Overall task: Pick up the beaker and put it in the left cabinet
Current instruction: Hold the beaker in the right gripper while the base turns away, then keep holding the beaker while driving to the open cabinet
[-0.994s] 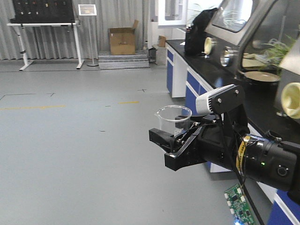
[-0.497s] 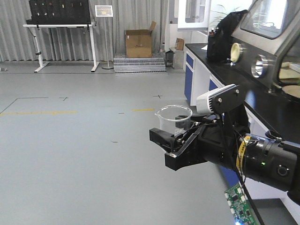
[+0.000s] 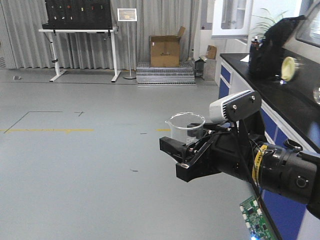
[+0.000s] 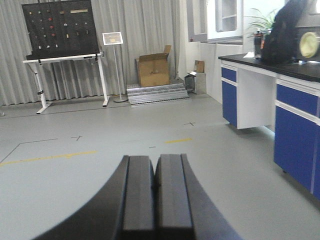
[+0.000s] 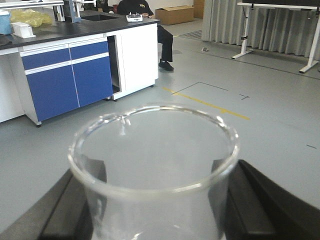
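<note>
The beaker, a clear glass cylinder with a pour spout, stands upright in the air above the grey floor. My right gripper is shut on it, with a black finger on each side. In the right wrist view the beaker fills the lower frame, its rim toward the camera, and the right gripper clamps its walls. My left gripper shows only in the left wrist view, shut, pads together with nothing between them. The left cabinet is out of view.
A lab bench with a black top and blue doors runs along the right, with a black bag on it. Far back stand a cardboard box, a white table with a black board, and a sign stand.
The whole room has slid to the right in the front view, so my view has turned left. The right arm and the beaker keep the same place in the frame.
</note>
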Tool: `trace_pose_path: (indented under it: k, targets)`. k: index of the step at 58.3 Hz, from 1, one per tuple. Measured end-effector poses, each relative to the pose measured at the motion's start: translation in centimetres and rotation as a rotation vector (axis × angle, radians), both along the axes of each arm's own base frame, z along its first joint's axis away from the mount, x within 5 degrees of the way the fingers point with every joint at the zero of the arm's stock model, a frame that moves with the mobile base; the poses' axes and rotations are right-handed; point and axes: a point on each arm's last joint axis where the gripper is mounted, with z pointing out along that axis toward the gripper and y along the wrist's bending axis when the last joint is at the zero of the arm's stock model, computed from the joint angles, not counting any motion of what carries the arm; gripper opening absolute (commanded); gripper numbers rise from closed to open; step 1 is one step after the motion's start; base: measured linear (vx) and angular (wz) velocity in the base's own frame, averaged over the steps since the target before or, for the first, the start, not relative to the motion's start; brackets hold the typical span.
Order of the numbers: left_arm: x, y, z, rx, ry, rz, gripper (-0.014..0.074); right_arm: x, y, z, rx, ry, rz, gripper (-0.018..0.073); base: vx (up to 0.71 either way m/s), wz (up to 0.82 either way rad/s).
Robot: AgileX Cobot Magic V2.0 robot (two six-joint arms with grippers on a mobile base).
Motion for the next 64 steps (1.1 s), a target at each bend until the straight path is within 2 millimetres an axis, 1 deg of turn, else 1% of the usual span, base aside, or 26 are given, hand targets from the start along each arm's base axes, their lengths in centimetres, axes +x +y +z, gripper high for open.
trace_pose_path:
  k: [32,64]
  targets:
    - [0.00,0.00,0.00,0.000,0.000,0.000,0.0001,0.00,0.00,0.00,0.000,0.000,0.000,0.0134,0.64,0.11]
    - [0.00,0.00,0.00,0.000,0.000,0.000,0.0001,0.00,0.00,0.00,0.000,0.000,0.000,0.0134,0.68,-0.02]
